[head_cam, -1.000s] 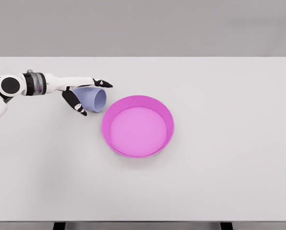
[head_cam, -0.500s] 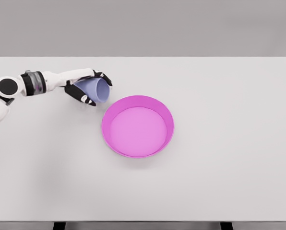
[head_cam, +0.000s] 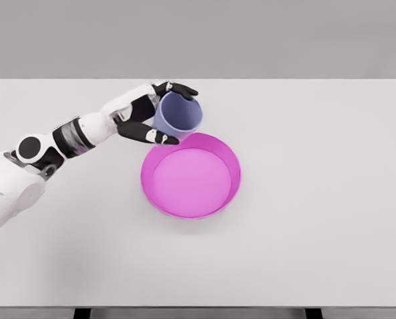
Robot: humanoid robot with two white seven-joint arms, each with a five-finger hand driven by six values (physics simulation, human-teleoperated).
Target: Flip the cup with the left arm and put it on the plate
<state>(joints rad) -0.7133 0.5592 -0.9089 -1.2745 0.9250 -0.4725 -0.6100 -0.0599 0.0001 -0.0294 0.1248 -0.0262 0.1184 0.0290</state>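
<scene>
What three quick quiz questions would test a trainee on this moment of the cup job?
1. True or false: the lavender cup already sits inside the pink plate.
2. Which hand holds the cup?
3. The cup's opening faces: A) up toward the camera, B) flat down on the table.

Key: 1. False, it is held at the plate's upper-left rim. 2. The left hand. 3. A.

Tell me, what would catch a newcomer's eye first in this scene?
Probably the bright pink plate, sitting near the middle of the pale table. Next, the white robot arm reaching in from the left, its left hand gripping a lavender cup with the opening facing up, held by the plate's upper-left rim.
</scene>
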